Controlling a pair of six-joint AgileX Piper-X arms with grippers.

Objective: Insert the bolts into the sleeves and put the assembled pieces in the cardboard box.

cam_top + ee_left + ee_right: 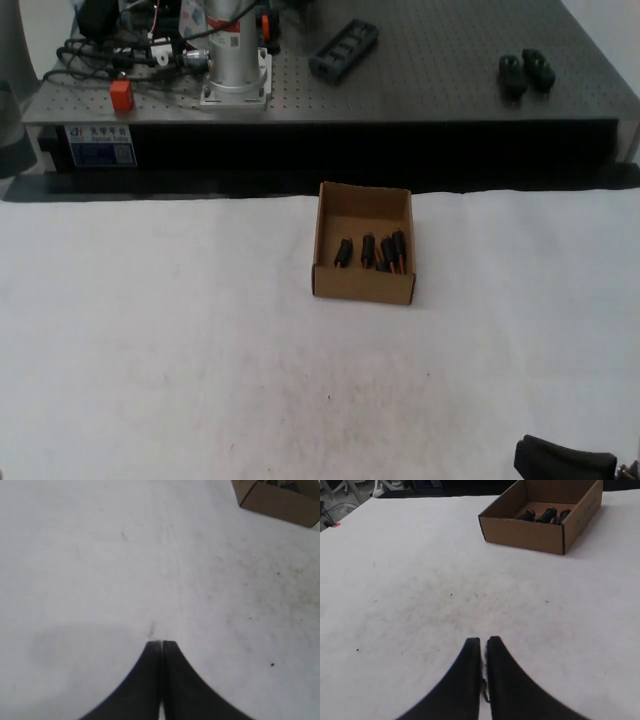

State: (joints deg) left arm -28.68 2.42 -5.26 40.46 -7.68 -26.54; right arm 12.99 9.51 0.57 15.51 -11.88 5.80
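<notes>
White surface [150, 350] holds a brown cardboard box [362, 285] of black assembled pieces [385, 250] mid-frame; left pincer [162, 647] and right pincer [483, 645] closed, empty.

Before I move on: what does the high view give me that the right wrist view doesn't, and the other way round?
High view adds: the perforated metal bench at the back, carrying an orange block, a black tray and two black parts. Right wrist view adds: the right gripper, fingers shut, above the white sheet. Both: the cardboard box with dark pieces inside, on that sheet.
</notes>
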